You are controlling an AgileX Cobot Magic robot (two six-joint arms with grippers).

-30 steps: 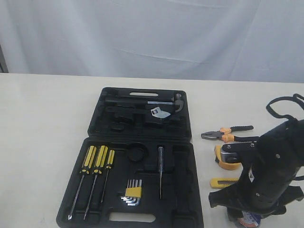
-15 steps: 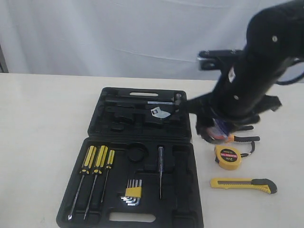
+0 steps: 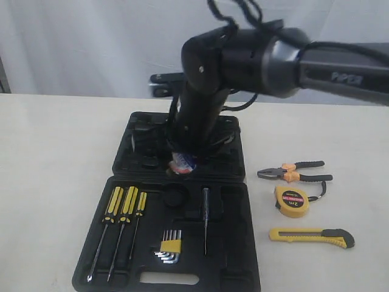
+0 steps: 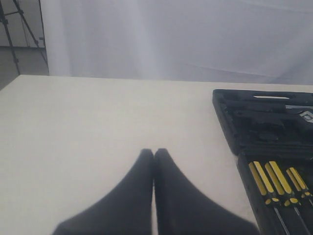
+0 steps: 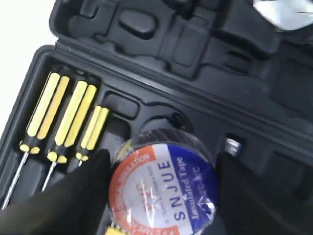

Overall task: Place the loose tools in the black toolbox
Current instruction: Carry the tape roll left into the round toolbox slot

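Note:
The black toolbox (image 3: 127, 271) lies open on the table. My right gripper (image 3: 182, 163) hangs over its hinge line, shut on the black tape roll (image 3: 183, 162), whose blue, white and orange label (image 5: 164, 188) fills the right wrist view between the two fingers. A round recess (image 3: 174, 196) lies just below it. The pliers (image 3: 292, 172), yellow tape measure (image 3: 292, 201) and utility knife (image 3: 313, 236) lie on the table right of the case. My left gripper (image 4: 154, 152) is shut and empty over bare table left of the toolbox (image 4: 230, 122).
Three yellow-and-black screwdrivers (image 3: 124, 207), hex keys in a yellow holder (image 3: 169, 246) and a thin tester screwdriver (image 3: 205, 216) sit in the near half. A hammer and other black tools fill the far half. A white curtain hangs behind the table.
My right arm has lifted the tape roll from the table's near right corner and swung it left, from beside the pliers to above the middle of the toolbox.

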